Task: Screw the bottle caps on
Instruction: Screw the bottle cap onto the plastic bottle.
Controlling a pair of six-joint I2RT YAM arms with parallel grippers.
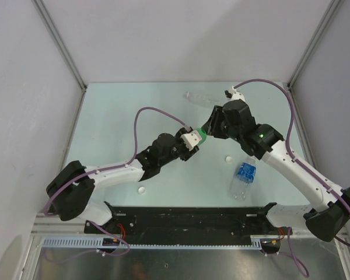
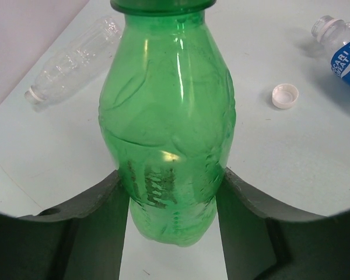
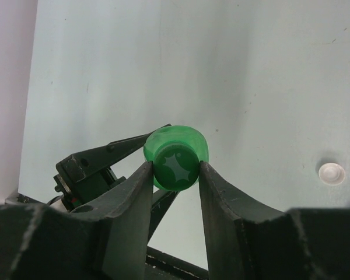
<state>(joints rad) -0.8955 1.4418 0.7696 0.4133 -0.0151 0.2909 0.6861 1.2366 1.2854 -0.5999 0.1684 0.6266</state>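
My left gripper (image 1: 192, 140) (image 2: 172, 201) is shut on the lower body of the translucent green bottle (image 1: 202, 138) (image 2: 169, 116) and holds it above the table. My right gripper (image 1: 211, 129) (image 3: 175, 170) is shut on the green cap (image 3: 175, 165), which sits on that bottle's mouth. The green bottle's body (image 3: 184, 135) shows just behind the cap. The clear unlabelled bottle (image 1: 199, 98) (image 2: 76, 55) lies at the back. The blue-labelled bottle (image 1: 244, 178) (image 2: 345, 49) lies uncapped at the front right. One white cap (image 1: 228, 157) (image 2: 285, 95) (image 3: 331, 172) lies near it, another white cap (image 1: 141, 189) lies at the front left.
White walls with metal posts enclose the table on the left, back and right. A black rail (image 1: 186, 219) runs along the near edge between the arm bases. Purple cables loop above both arms.
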